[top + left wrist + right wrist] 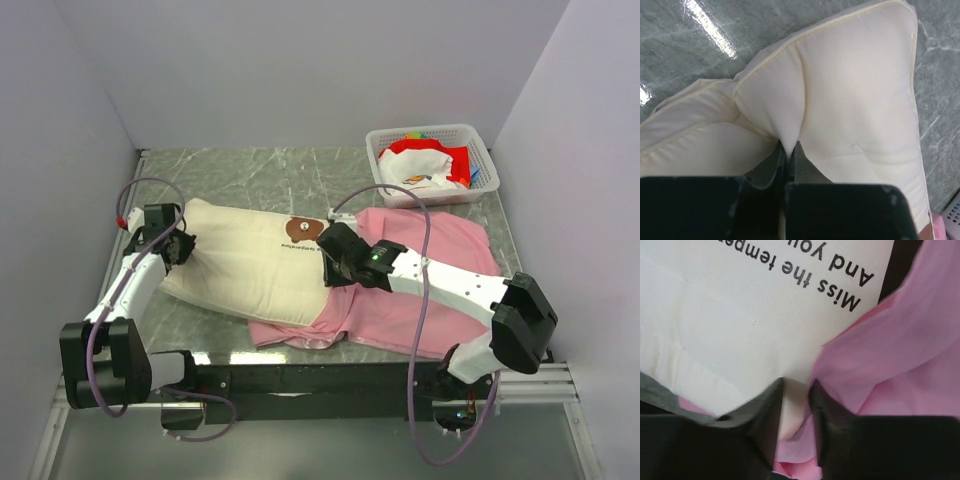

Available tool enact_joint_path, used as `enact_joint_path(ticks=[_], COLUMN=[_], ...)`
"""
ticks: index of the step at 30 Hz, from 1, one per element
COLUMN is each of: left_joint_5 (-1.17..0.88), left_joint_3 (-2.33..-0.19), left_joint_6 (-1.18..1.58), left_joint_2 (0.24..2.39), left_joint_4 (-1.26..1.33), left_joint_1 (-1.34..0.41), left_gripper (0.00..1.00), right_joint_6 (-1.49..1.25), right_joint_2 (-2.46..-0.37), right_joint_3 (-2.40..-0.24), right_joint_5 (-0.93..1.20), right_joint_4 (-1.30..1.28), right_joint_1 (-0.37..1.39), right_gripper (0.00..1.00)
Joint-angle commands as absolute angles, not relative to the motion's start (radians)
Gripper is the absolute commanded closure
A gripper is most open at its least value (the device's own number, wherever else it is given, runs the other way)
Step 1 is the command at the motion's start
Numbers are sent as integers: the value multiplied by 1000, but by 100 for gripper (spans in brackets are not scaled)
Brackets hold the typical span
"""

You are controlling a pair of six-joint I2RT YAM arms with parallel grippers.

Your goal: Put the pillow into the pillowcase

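Note:
The cream-white pillow lies across the left half of the table, its bear mark near the far edge. Its right end lies over the pink pillowcase, which spreads out to the right. My left gripper is at the pillow's left end and is shut on a pinched fold of the pillow; the jaws show no gap. My right gripper is at the pillow's right end. Its jaws stand apart, with the pillow's edge and pink pillowcase between them.
A white plastic basket holding folded red and white cloth stands at the back right. The table is grey-green marble, walled in on the left, back and right. A black rail runs along the near edge.

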State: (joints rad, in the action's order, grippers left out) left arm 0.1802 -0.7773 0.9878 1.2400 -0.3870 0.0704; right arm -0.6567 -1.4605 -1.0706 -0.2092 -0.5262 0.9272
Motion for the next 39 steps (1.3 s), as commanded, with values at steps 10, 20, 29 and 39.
enact_joint_path(ticks=[10, 20, 29, 39], left_joint_5=[66, 9, 31, 31], left_joint_3=[-769, -772, -781, -876], left_joint_6=[997, 986, 910, 793], left_joint_2=[1030, 954, 1000, 1083], left_joint_4=[-413, -417, -428, -460], left_joint_1=[34, -21, -20, -18], left_gripper=[99, 99, 99, 99], right_joint_6=[-646, -617, -589, -436], right_joint_2=[-1541, -1806, -1524, -1623], right_joint_3=[-1356, -1502, -1422, -1471], right_joint_5=[-293, -144, -389, -261], right_joint_4=[-716, -614, -741, -725], right_joint_1=[1106, 1108, 1042, 710], right_gripper=[100, 96, 25, 25])
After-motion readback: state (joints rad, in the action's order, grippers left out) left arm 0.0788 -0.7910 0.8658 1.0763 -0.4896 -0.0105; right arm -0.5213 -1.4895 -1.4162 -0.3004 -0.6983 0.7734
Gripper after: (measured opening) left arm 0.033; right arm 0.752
